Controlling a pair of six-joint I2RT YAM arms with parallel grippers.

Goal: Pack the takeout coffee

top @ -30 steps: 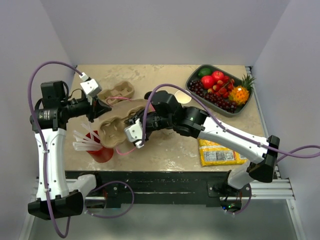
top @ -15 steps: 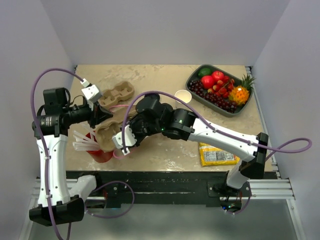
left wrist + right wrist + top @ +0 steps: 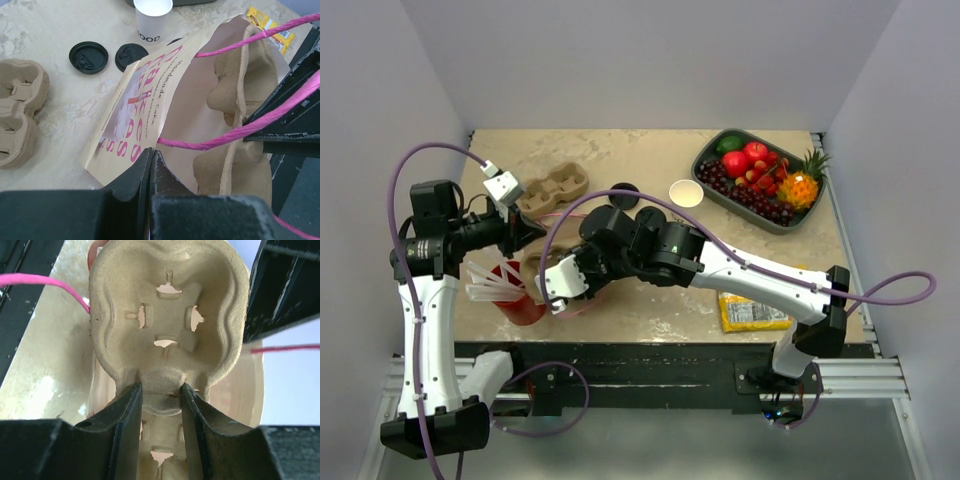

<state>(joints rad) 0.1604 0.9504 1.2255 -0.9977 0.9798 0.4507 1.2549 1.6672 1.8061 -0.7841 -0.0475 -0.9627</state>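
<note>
No lidded white cup shows in any view. My left gripper is shut on the rim of a cream paper bag with pink lettering and pink cord handles, holding its mouth open. My right gripper is shut on the middle ridge of a brown moulded cup carrier, which sits partly inside the bag's mouth. An unlidded white cup stands behind. Two loose black lids lie beside it, one seen from above.
A spare brown carrier lies at the back left. A red cup with white straws stands at the front left. A grey tray of fruit is at the back right. A yellow packet lies front right.
My right arm has turned and moved down a little with the carrier, pushing it into the bag's mouth. This uncovered the black lid behind. My left gripper kept hold of the bag.
</note>
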